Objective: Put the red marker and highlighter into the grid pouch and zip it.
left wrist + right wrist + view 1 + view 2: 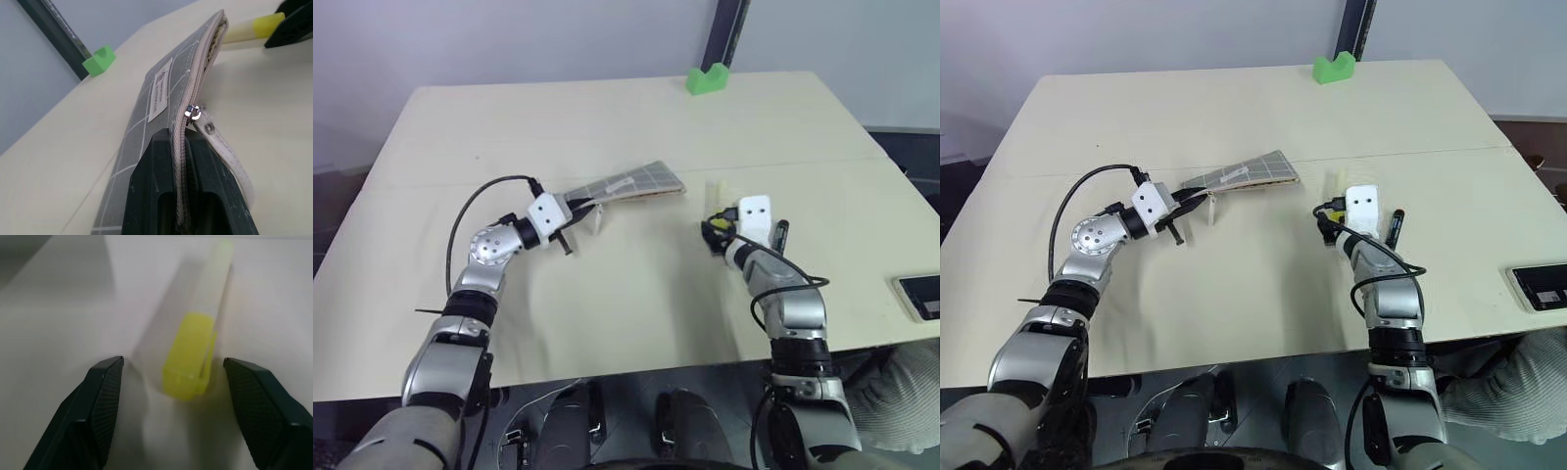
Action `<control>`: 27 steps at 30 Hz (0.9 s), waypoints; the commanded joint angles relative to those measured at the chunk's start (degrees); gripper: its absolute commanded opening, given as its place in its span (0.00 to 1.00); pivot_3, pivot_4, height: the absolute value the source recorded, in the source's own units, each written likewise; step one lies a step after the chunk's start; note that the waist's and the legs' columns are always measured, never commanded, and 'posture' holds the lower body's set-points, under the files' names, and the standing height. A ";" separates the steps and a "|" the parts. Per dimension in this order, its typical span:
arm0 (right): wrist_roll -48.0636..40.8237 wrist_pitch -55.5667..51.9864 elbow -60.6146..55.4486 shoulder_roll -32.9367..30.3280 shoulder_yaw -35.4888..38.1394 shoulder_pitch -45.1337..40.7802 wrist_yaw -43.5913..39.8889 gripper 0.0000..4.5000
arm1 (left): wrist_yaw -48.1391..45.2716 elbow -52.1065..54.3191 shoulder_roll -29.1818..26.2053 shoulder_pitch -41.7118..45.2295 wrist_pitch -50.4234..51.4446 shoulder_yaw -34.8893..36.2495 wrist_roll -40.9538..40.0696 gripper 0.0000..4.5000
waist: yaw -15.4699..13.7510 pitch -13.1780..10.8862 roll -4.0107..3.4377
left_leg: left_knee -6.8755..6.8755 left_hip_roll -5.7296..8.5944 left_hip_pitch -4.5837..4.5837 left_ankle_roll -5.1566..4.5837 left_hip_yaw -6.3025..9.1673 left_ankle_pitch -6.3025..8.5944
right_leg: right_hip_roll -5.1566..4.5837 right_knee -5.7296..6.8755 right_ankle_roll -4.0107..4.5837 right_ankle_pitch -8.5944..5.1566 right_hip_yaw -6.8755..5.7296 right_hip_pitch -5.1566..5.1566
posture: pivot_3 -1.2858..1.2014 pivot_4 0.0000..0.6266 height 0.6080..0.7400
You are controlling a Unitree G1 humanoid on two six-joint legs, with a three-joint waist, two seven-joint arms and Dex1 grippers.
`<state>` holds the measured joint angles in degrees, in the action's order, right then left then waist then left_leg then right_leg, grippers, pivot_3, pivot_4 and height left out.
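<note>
My left jaws point(183, 196) pinch the soft grid pouch point(636, 184) by its zipper edge. Past its far end lies the highlighter point(198, 342), between my wide-open right jaws point(171, 382). It looks light, hard and slippery; I'd squeeze its yellow end.

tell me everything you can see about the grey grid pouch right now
The flat grey fabric grid pouch has white grid lines, a small white label and a pale zipper along its top edge with a metal slider and cream pull strap. The left gripper is shut on one end, holding it on edge above the table; the far end looks partly unzipped.
</note>
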<state>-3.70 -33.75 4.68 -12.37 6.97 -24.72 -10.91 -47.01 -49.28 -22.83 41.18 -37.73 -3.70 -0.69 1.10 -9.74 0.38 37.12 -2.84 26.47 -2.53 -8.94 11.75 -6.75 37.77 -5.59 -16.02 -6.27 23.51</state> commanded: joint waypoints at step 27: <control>-3.03 21.36 -17.35 -18.01 -5.24 16.34 -22.81 0.10 | -1.36 1.79 1.90 1.64 -2.09 -1.02 0.11 0.00 | -0.28 -0.03 0.02 | 0.09 0.00 -0.01 -0.04 0.07 0.03 | -0.03 -0.06 0.01 0.00 0.00 -0.03 | 0.52 0.24 1.00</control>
<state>-7.91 -14.11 -12.36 -30.28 1.52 -7.39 -34.72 -47.91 -49.11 -20.91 41.39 -38.52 -4.58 -0.45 0.82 -9.77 0.40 37.21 -2.84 26.46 -2.57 -8.88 11.78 -6.78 37.71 -5.59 -16.03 -6.27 23.47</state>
